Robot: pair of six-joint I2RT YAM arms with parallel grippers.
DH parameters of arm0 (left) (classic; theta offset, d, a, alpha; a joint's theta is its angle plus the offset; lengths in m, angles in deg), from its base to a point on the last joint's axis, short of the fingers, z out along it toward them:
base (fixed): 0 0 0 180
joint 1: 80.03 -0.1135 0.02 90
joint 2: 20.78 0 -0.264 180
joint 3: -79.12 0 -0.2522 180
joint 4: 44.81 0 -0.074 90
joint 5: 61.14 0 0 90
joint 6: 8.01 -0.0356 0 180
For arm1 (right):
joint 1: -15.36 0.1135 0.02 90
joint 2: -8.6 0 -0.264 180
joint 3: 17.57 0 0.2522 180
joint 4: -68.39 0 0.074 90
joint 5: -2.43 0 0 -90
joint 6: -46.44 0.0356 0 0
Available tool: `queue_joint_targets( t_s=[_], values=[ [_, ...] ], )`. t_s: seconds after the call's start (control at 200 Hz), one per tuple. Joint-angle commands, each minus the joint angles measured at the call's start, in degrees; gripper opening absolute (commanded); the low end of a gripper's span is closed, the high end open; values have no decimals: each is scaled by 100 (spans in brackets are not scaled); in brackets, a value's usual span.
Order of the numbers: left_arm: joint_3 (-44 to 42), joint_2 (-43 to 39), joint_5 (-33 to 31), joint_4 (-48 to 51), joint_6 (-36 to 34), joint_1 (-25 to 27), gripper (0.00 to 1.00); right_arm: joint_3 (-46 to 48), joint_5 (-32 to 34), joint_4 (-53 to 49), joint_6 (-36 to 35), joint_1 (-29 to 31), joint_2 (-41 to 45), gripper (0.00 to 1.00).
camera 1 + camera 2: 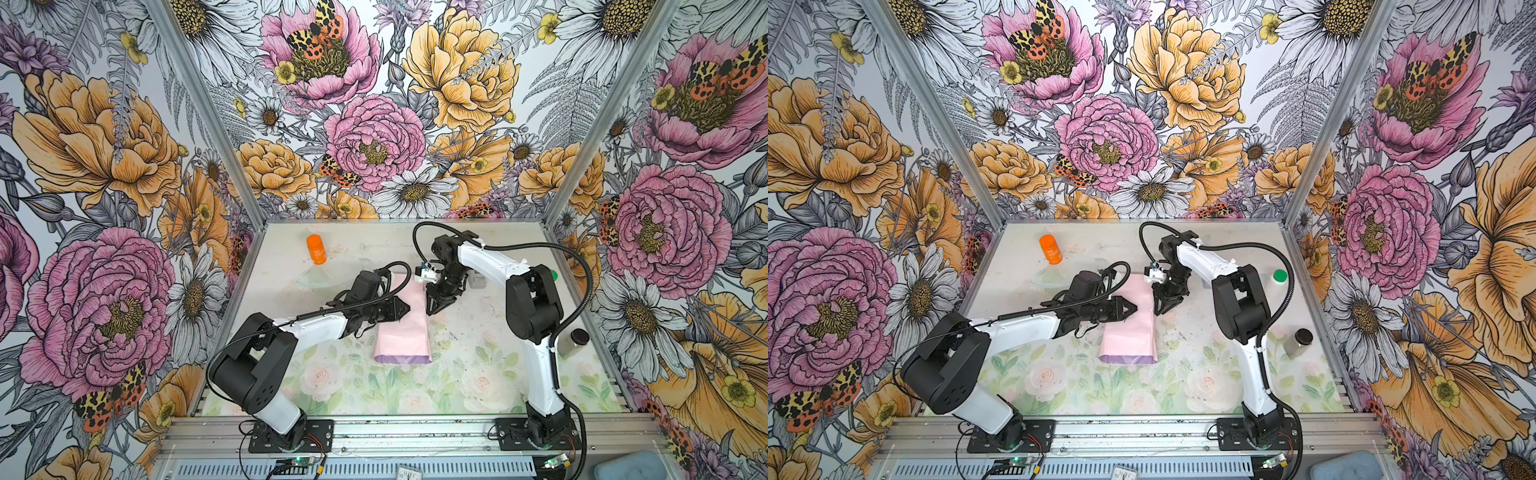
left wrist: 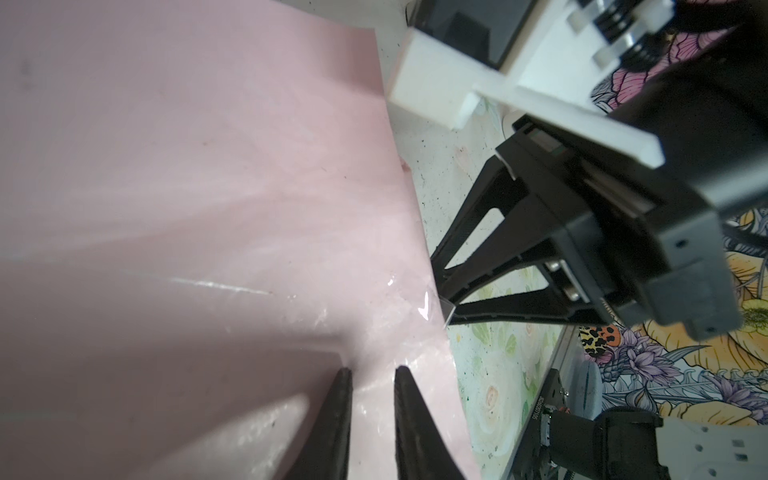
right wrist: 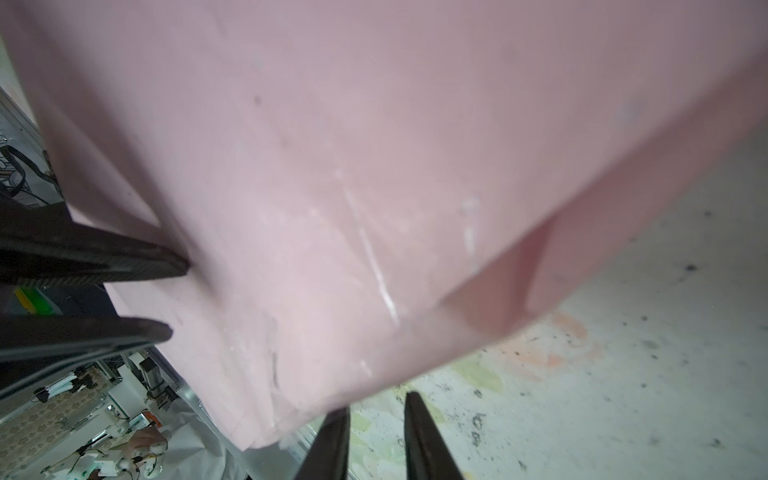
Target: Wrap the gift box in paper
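Paper [image 1: 401, 328], a creased pale-pink sheet with a lilac edge, lies folded on the floral-printed table [image 1: 478, 365], presumably over the hidden gift box. The black left gripper [image 2: 372, 372] pins the seam, jaws slightly apart. The black right gripper [image 3: 376, 401] hovers beside the edge, parted and empty. Taping seems to be in hand; a clear tape strip [image 2: 428, 301] next needs pressing flat.

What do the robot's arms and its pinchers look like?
Both arms, the left arm and the right arm, have white tube-like parts joined by chunky black joints, on black base plates. A black ribbed cable loops along each. The left gripper and right gripper are black, each with two thin pointed fingers with triangle-shaped holes.
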Motion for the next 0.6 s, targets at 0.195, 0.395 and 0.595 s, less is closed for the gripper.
queue_joint_targets(
  t_s=[0.195,0.395,0.595],
  values=[
    [-159,-97,-273,465,-118,-29,22,366,245,861,438,-245,376,32],
    [-148,-131,-283,482,-126,-13,22,1044,620,1379,878,-549,1223,33],
    [-150,-153,-313,519,-135,-19,22,2036,638,2005,1663,-464,2407,33]
  ],
)
